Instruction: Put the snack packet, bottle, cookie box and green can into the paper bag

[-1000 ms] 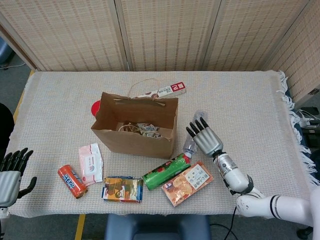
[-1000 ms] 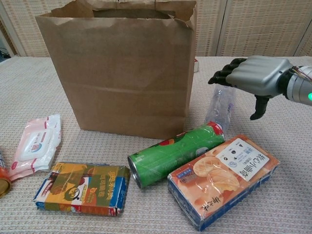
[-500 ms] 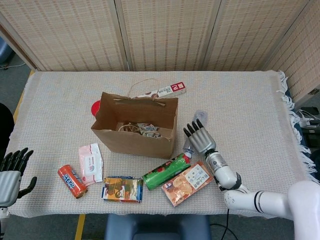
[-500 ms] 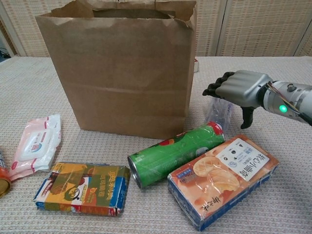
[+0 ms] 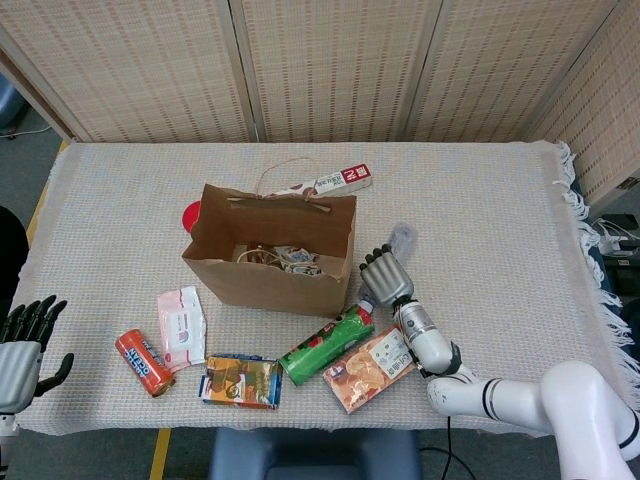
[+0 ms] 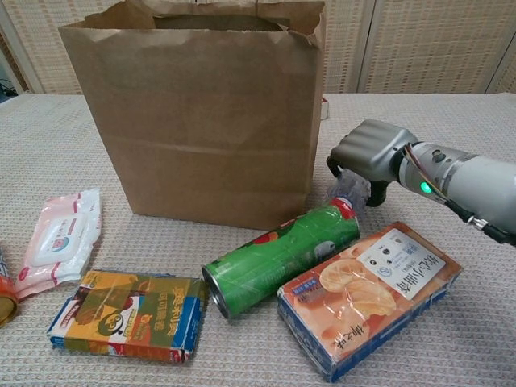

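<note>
Woven cloth covers the table (image 5: 480, 200), where the right hand (image 6: 367, 153) curls over the clear bottle (image 5: 398, 240) lying beside the paper bag (image 6: 193, 121), seemingly to lift it, while the left hand (image 5: 22, 345) waits open.

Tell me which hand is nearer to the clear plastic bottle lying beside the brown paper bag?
The right hand: its fingers curl down over the clear plastic bottle. The left hand hangs at the table's far left edge, well away from it.
</note>
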Controlling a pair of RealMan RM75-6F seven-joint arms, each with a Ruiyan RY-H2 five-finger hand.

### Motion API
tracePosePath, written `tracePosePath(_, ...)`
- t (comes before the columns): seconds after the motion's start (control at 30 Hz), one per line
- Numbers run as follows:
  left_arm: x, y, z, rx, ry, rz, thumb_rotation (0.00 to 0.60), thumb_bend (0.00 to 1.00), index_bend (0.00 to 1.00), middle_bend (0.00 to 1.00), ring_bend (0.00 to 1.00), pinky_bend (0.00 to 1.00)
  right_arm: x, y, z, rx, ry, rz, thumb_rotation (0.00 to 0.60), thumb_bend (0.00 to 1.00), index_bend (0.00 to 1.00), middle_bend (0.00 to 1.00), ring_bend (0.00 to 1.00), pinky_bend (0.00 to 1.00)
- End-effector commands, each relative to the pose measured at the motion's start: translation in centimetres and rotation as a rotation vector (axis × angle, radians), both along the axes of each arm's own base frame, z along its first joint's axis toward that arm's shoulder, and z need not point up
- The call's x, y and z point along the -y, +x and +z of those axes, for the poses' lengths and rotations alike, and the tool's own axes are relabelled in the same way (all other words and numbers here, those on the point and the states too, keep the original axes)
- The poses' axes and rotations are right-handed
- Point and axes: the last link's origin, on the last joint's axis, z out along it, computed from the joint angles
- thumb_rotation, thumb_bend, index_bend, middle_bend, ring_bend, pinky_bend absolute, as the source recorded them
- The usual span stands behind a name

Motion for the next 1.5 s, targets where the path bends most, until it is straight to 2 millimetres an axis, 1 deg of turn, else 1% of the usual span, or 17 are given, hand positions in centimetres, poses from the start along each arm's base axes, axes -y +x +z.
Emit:
tracePosePath(0.03, 0.0, 0.0, 0.0, -0.001, 0.0, 0.0, 0.6, 0.39, 0.06, 0.0, 0.0, 0.0, -0.3, -0.6, 1.7, 0.026, -0.021, 0.005, 0.6, 0.36, 0.68, 0.55, 0.56, 0.57)
tracePosePath(0.1, 0.0, 0.0, 0.0, -0.002, 0.001, 0.0, 0.6, 0.39, 0.06, 0.0, 0.0, 0.0, -0.5, -0.8, 2.9, 0.034, -0.035, 0.007, 0.6, 0.36, 0.68, 0.55, 0.57, 0.58)
tracePosePath(0.2, 0.0, 0.0, 0.0, -0.004, 0.002, -0.001, 0.6, 0.39, 0.06, 0.0, 0.0, 0.0, -1.0, -1.3, 5.5, 0.05, -0.069, 0.017, 0.6, 0.37, 0.69, 0.56, 0.57, 0.58)
tracePosePath(0.3, 0.0, 0.1, -0.1, -0.008, 0.003, -0.001, 0.6, 0.39, 0.06, 0.0, 0.0, 0.0, -1.6, -1.6, 8.5, 0.106, -0.111, 0.015, 0.6, 0.37, 0.69, 0.56, 0.57, 0.58)
tracePosePath(0.43, 0.1, 0.1, -0.1, -0.012, 0.005, -0.002, 0.6, 0.39, 0.06, 0.0, 0.0, 0.0, -2.3, -1.9, 13.1, 0.219, -0.2, 0.026, 0.6, 0.37, 0.69, 0.56, 0.57, 0.58)
tracePosePath(0.5, 0.1, 0.1, -0.1, -0.014, 0.006, -0.002, 0.6, 0.39, 0.06, 0.0, 0.0, 0.0, -2.6, -1.9, 15.0, 0.266, -0.246, 0.04, 0.6, 0.37, 0.69, 0.56, 0.57, 0.58)
tracePosePath(0.53, 0.1, 0.1, -0.1, -0.016, 0.006, -0.002, 0.6, 0.39, 0.06, 0.0, 0.0, 0.0, -2.7, -1.8, 16.1, 0.299, -0.276, 0.054, 0.6, 0.37, 0.69, 0.56, 0.57, 0.58)
tracePosePath(0.63, 0.1, 0.1, -0.1, -0.019, 0.009, -0.003, 0.6, 0.4, 0.06, 0.0, 0.0, 0.0, -3.0, -0.8, 18.6, 0.398, -0.344, 0.093, 0.6, 0.37, 0.69, 0.56, 0.57, 0.58)
tracePosePath(0.7, 0.1, 0.2, -0.2, -0.019, 0.009, -0.002, 0.6, 0.39, 0.06, 0.0, 0.0, 0.0, -3.2, 0.2, 19.5, 0.47, -0.372, 0.124, 0.6, 0.37, 0.69, 0.56, 0.57, 0.58)
tracePosePath(0.77, 0.1, 0.2, -0.2, -0.02, 0.011, -0.001, 0.6, 0.39, 0.06, 0.0, 0.0, 0.0, -3.4, 1.5, 20.3, 0.555, -0.396, 0.165, 0.6, 0.37, 0.69, 0.56, 0.57, 0.58)
tracePosePath(0.87, 0.1, 0.2, -0.2, -0.022, 0.012, 0.0, 0.6, 0.39, 0.06, 0.0, 0.0, 0.0, -3.7, 3.9, 20.7, 0.655, -0.409, 0.233, 0.6, 0.37, 0.69, 0.56, 0.57, 0.58)
tracePosePath(1.0, 0.1, 0.2, -0.2, -0.022, 0.013, 0.0, 0.6, 0.39, 0.06, 0.0, 0.0, 0.0, -4.2, 7.3, 20.0, 0.699, -0.377, 0.312, 0.6, 0.37, 0.69, 0.56, 0.57, 0.58)
tracePosePath(1.13, 0.1, 0.1, -0.2, -0.02, 0.012, 0.0, 0.6, 0.39, 0.06, 0.0, 0.0, 0.0, -4.6, 10.9, 18.7, 0.675, -0.333, 0.392, 0.6, 0.37, 0.69, 0.56, 0.57, 0.58)
tracePosePath(1.2, 0.1, 0.1, -0.2, -0.019, 0.012, 0.0, 0.6, 0.39, 0.06, 0.0, 0.0, 0.0, -4.7, 12.4, 18.0, 0.677, -0.314, 0.413, 0.6, 0.37, 0.69, 0.56, 0.57, 0.58)
tracePosePath(1.33, 0.1, 0.1, -0.1, -0.014, 0.01, -0.001, 0.6, 0.39, 0.06, 0.0, 0.0, 0.0, -4.8, 15.5, 16.0, 0.697, -0.285, 0.439, 0.6, 0.37, 0.69, 0.56, 0.57, 0.58)
tracePosePath(1.43, 0.1, 0.1, -0.1, -0.009, 0.009, -0.002, 0.6, 0.39, 0.06, 0.0, 0.0, 0.0, -4.7, 17.2, 14.4, 0.69, -0.277, 0.443, 0.6, 0.37, 0.69, 0.56, 0.57, 0.58)
tracePosePath(1.5, 0.1, 0.0, -0.1, -0.006, 0.007, -0.002, 0.6, 0.39, 0.06, 0.0, 0.0, 0.0, -4.5, 17.8, 13.7, 0.626, -0.309, 0.48, 0.6, 0.37, 0.69, 0.56, 0.57, 0.58)
